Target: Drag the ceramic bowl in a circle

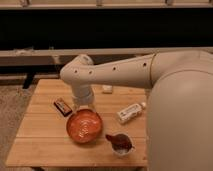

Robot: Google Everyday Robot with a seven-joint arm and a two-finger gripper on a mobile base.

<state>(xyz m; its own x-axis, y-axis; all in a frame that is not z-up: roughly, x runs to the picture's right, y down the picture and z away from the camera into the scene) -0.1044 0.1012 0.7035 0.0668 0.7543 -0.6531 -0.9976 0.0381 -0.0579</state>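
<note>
The ceramic bowl [84, 126] is wide, shallow, glossy orange-red with faint rings inside. It sits near the middle front of the wooden table [37, 137]. My white arm reaches in from the right and bends down at the wrist just behind the bowl. My gripper [82, 106] is well above the table, below the wrist, largely hidden by the arm.
A small pale cup [120, 143] with dark reddish contents stands right of the bowl near the front edge. A white bottle [131, 112] lies on its side to the right. A dark bar-shaped packet [62, 106] lies left of the bowl. A small white object [107, 89] sits farther back.
</note>
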